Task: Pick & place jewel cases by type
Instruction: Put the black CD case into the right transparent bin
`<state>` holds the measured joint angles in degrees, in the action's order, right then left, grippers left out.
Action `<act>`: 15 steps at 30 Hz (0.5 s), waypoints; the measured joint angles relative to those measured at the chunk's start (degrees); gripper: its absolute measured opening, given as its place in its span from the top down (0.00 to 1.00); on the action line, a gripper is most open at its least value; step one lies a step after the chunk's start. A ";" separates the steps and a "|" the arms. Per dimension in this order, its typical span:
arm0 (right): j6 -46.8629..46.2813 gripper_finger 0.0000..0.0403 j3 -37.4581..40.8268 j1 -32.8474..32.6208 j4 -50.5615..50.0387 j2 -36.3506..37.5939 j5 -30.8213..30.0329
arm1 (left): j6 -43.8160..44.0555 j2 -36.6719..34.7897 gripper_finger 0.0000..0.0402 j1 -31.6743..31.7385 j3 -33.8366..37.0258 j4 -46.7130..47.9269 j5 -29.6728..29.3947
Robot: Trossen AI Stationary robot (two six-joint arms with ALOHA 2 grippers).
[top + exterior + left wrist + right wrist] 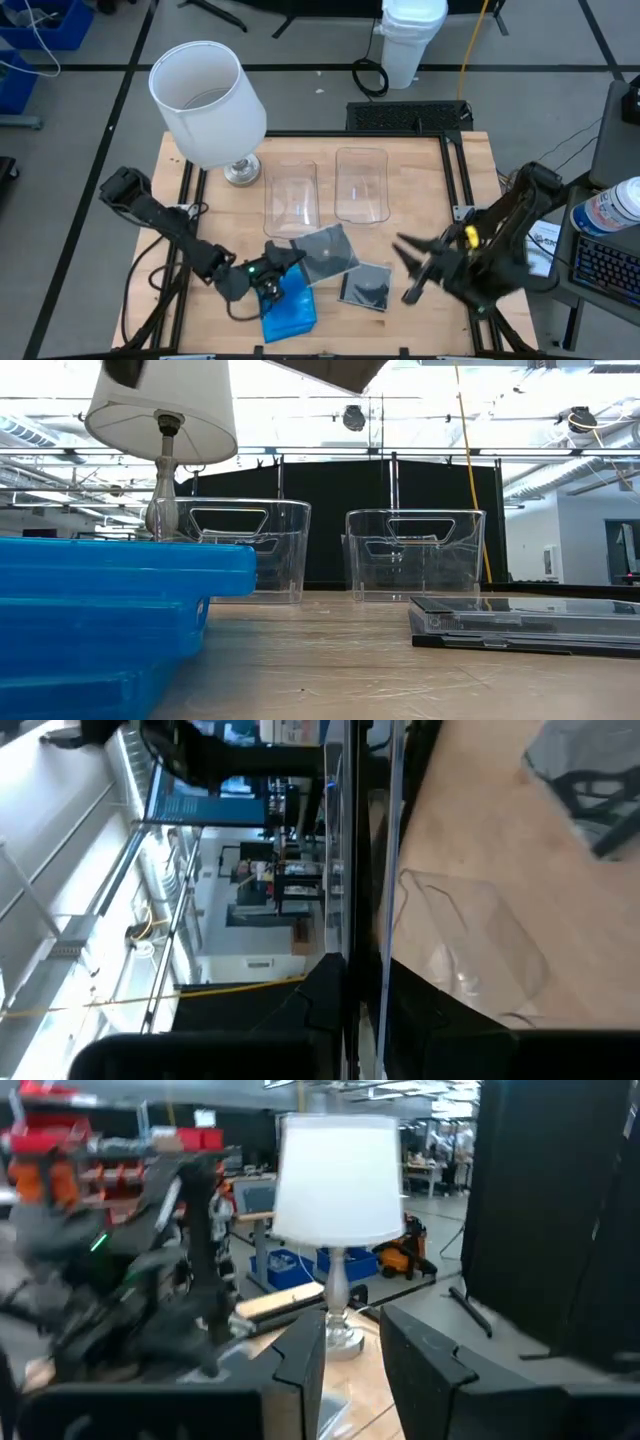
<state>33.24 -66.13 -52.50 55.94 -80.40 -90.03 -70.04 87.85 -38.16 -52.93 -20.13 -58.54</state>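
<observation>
A stack of bright blue jewel cases [291, 306] lies at the table's near edge and fills the low view's left [100, 610]. A smoky grey case [326, 250] is held in the air beside it, and a darker one [365, 289] [520, 625] lies flat to its right. My left gripper [283, 264] is closed on the grey case's edge and turned on its side, over the blue stack's far edge. My right gripper [408, 270] [352, 1365] is open, right of the dark case, pointing toward the table's left. Two clear tubs [290, 198] [361, 184] stand behind.
A table lamp with a white shade [208, 102] [165, 420] stands on the far left of the table, close to the left tub. A black frame [455, 170] edges the table. A white bin [412, 40] and cables lie beyond the far edge.
</observation>
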 joint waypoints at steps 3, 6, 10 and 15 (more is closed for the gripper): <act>0.46 0.80 0.73 0.44 0.16 5.75 0.06 | 2.57 0.00 0.89 -2.29 0.00 2.92 -1.49; -4.38 0.81 5.06 0.42 0.35 12.54 0.65 | 5.11 0.00 0.91 -4.43 0.00 4.96 -2.35; -23.01 0.81 16.54 0.90 -6.37 21.72 19.30 | 6.85 0.00 0.91 -6.80 0.00 5.52 -5.01; -58.52 0.80 25.41 14.38 -32.99 30.82 49.85 | 6.34 0.00 0.88 -8.55 0.02 6.80 -5.38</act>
<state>-25.28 -40.72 -38.12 22.96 -49.58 -40.18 -63.70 87.85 -46.72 -52.90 -13.33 -63.92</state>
